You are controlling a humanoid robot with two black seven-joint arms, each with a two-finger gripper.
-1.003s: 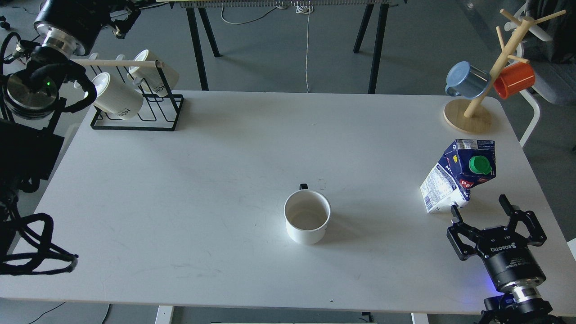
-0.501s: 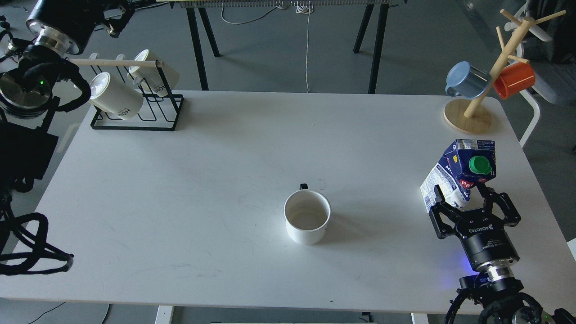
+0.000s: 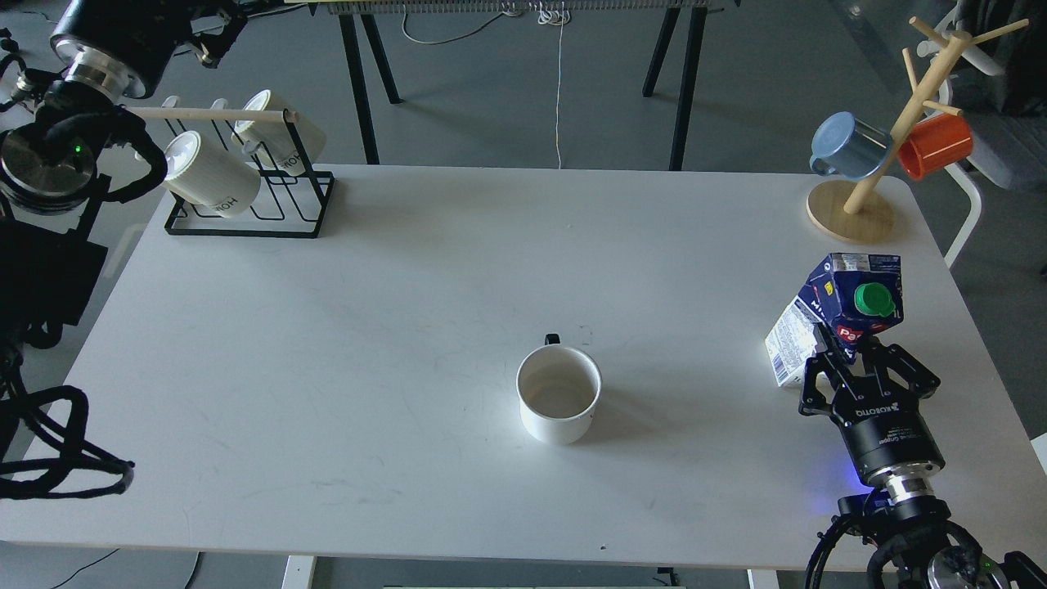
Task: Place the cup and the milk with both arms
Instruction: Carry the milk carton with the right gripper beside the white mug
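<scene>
Nearest, lower right: right gripper [image 3: 851,353] halfway up the milk [image 3: 836,321], fingers [image 3: 824,360] drawn in around the carton's middle. They look pinched on it, contact partly hidden by the gripper body. Carton stands upright on the desk [image 3: 409,311] near the right edge, green cap [image 3: 872,299] facing the camera, base on the surface.

Mid desk: cup [image 3: 559,393], white, upright, empty, handle pointing away, well apart from the milk. Nothing touches it.

Far left: left arm is raised off the desk beside the rack [image 3: 245,196] holding two white mugs; left gripper's finger state can't be made out. Far right corner: mug tree [image 3: 859,196] with a blue and an orange mug.

Step in hand, as I judge: grasping the milk with the right arm; cup already looks placed mid desk. Next move calls for a firm hold midway up an upright carton, then a straight lift and a carry toward the cup. Risk: carton tips or slips from the grip.
</scene>
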